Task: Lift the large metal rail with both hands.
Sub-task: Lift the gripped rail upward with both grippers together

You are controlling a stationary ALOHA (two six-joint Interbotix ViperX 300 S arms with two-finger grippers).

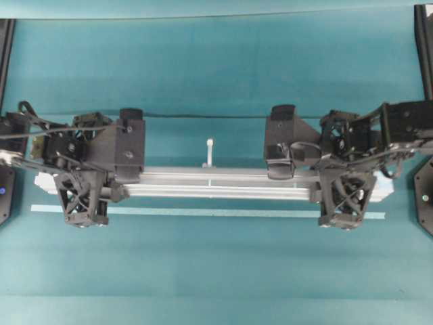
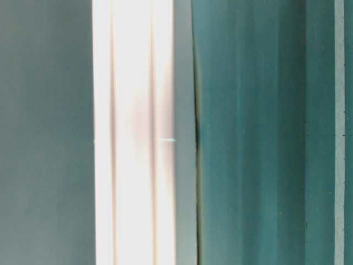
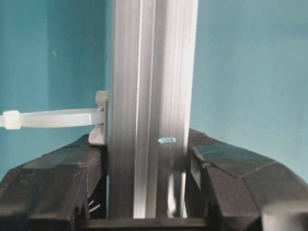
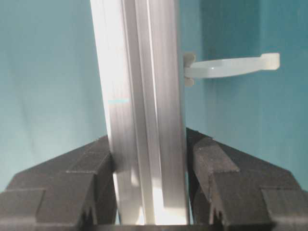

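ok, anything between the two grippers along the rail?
Only bare large metal rail, with one white zip tie sticking out from its far edge. Overhead view shows it.

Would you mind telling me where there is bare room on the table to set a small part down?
Bare cloth lies beyond the black cable at the top, and below the pale tape strip. The middle band is crowded: rail, left gripper, right gripper.

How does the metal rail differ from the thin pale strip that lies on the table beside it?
The large metal rail is thick, silver and grooved; the pale tape strip is thin and flat. The left gripper and right gripper clamp the rail near its ends; nothing grips the strip. Both run lengthwise across the teal table, parallel.
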